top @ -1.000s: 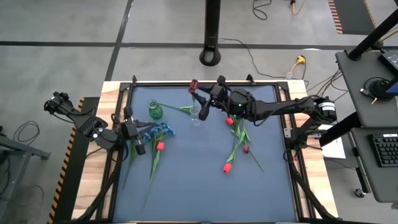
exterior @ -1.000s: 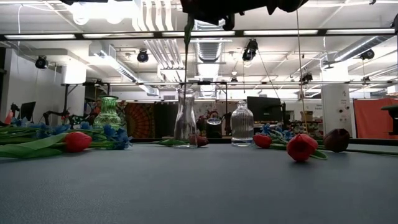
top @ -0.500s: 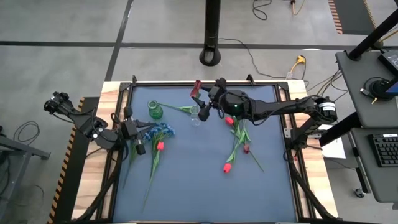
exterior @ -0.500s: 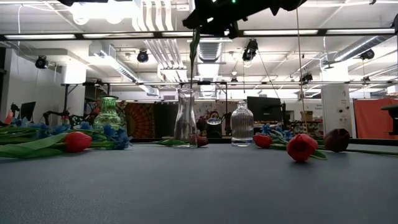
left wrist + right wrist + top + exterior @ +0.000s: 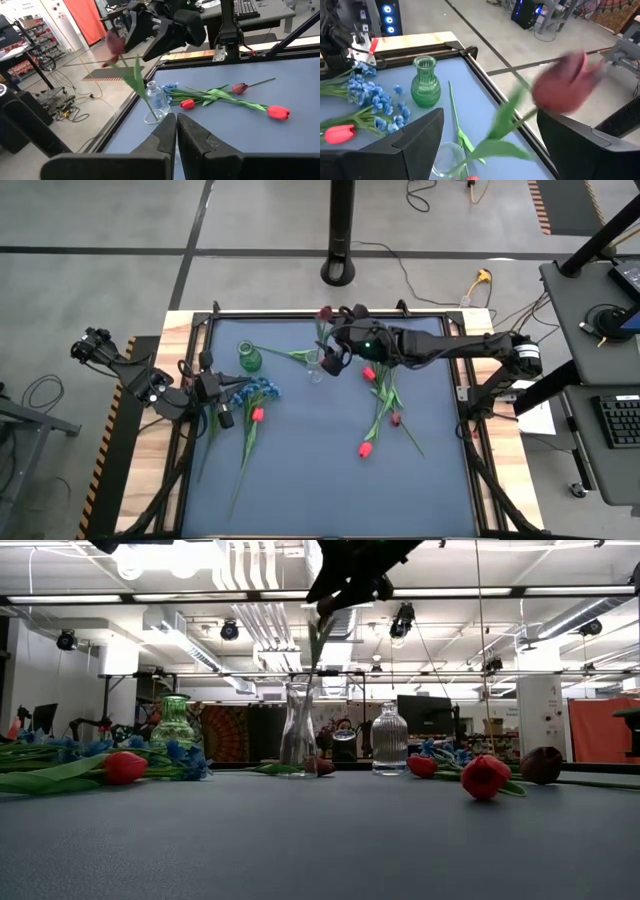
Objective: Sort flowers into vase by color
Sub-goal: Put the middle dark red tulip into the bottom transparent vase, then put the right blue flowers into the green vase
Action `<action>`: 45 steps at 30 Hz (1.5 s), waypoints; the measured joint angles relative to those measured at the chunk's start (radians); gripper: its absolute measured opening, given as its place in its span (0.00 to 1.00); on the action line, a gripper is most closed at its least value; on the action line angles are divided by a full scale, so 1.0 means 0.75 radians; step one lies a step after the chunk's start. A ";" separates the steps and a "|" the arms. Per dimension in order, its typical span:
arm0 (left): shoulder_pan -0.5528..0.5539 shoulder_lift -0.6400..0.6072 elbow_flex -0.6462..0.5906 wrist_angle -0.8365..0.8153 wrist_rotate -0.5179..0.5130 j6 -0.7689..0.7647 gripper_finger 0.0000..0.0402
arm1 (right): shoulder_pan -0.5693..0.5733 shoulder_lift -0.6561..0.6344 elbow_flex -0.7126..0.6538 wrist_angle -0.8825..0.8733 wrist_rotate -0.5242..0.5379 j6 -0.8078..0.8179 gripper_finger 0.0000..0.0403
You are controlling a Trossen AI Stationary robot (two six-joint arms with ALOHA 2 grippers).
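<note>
**Operator:** Flowers first: I have one dark red tulip (image 5: 324, 313) released from the open right pincer (image 5: 333, 352), its stem now in the clear vase (image 5: 314, 366) near the far edge of the counter (image 5: 300, 470). In the low view the stem's lower end is inside that vase (image 5: 298, 727).

**Observer:** And the rest of the flowers?

**Operator:** Blue blossoms (image 5: 259, 390) and a red tulip (image 5: 257, 415) lie on the left side, just beside the left pincer (image 5: 238, 388). More red tulips (image 5: 366, 449) lie right of centre, well apart from the vases. One green stem (image 5: 285, 353) lies between the green vase (image 5: 248, 358) and the clear one.

**Observer:** Left pincer's state?

**Operator:** From its wrist view I see the two fingers (image 5: 161, 141) pressed together with nothing between them. It is held up at the left edge, pointing toward the blue blossoms.

**Observer:** Any other vase?

**Operator:** In the low view, a second clear ribbed bottle (image 5: 389, 739) stands to the right of the first.
</note>
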 joint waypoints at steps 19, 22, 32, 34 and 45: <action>0.000 0.098 0.000 -0.001 0.028 -0.256 0.00 | 0.092 -0.002 0.142 -0.135 -0.016 -0.032 0.74; 0.000 0.108 0.002 -0.003 0.101 -0.415 0.00 | 0.131 -0.003 0.184 -0.227 -0.015 -0.033 0.74; -0.001 0.160 0.024 -0.071 0.352 -0.837 0.00 | 0.197 -0.004 0.277 -0.467 -0.012 -0.028 0.74; -0.001 0.198 0.024 -0.148 0.357 -0.981 0.00 | 0.204 -0.010 0.292 -0.537 -0.011 -0.009 0.73; -0.001 0.475 0.021 -0.511 0.769 -1.706 0.00 | 0.222 -0.057 0.308 -0.720 -0.011 0.046 0.73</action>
